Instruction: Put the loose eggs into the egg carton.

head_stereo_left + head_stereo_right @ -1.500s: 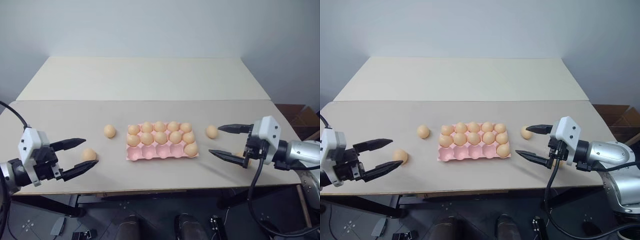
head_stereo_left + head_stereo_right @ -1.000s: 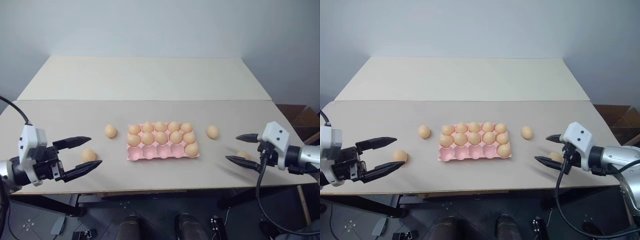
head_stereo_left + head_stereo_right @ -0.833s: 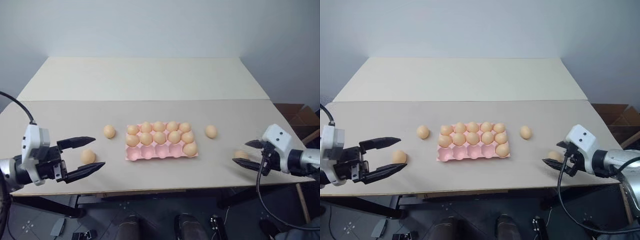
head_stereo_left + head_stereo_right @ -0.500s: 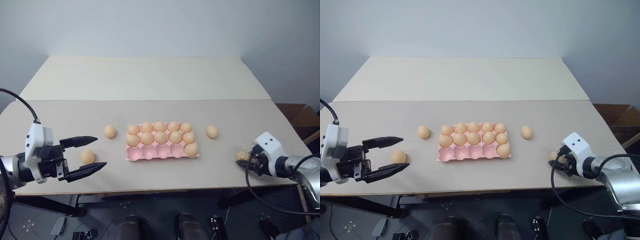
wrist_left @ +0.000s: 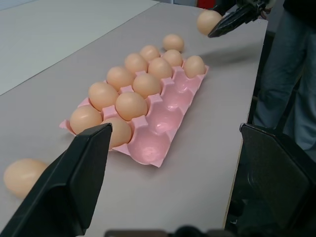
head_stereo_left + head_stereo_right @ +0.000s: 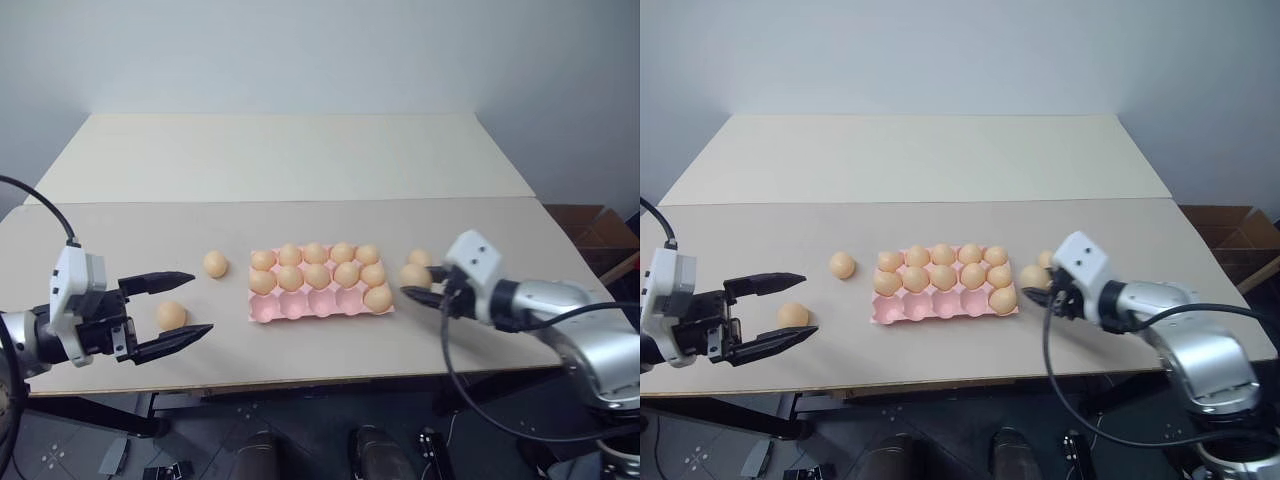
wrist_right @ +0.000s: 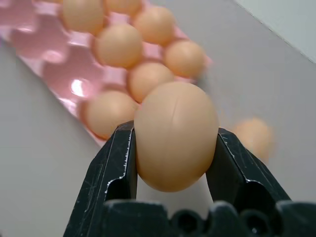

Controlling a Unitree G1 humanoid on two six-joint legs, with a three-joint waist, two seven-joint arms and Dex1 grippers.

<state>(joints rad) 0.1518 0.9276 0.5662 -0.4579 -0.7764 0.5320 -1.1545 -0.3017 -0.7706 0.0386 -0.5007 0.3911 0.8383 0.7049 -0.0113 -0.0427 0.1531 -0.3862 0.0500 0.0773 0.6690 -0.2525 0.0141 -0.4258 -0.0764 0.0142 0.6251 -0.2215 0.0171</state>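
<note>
The pink egg carton (image 6: 300, 306) lies mid-table with several eggs in its back and middle rows and one at the right end of the front row; the other front cups are bare. My right gripper (image 6: 415, 282) is shut on an egg (image 7: 175, 136), held just off the carton's right end. Another loose egg (image 6: 421, 258) lies on the table right behind it. Two loose eggs lie left of the carton, one (image 6: 214, 264) near it and one (image 6: 171, 316) nearer the front. My left gripper (image 6: 202, 303) hangs open by the nearer one, with nothing in it.
The pale table (image 6: 300, 160) stretches far behind the carton, with a seam across its middle. A cardboard box (image 6: 590, 225) stands on the floor past the table's right end. The front edge runs close under both grippers.
My right gripper closed on the egg near the table's right front edge, lifted it and carried it left to the carton's right end. The left gripper shifted a little to the right, still open.
</note>
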